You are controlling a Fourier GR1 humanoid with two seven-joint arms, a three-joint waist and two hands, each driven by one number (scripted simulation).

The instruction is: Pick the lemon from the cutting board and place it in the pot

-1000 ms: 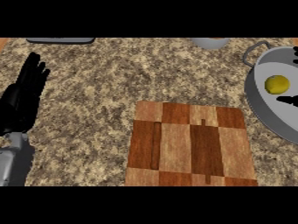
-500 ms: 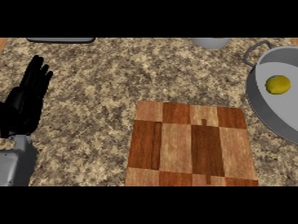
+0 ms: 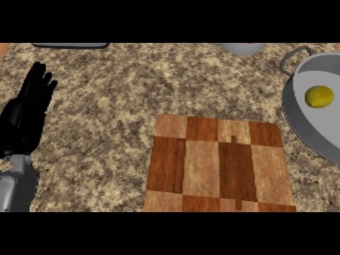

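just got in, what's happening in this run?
The lemon lies inside the pot at the right edge, and the cutting board has nothing on it, so the placing looks done. The left hand rests open at the left edge, fingers up, holding nothing. The right hand is not in view.

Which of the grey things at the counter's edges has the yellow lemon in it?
The large round grey pot with a loop handle, at the right edge: the yellow lemon lies inside it. The small grey object and dark flat item at the top edge show nothing inside.

No readable text or labels anywhere.
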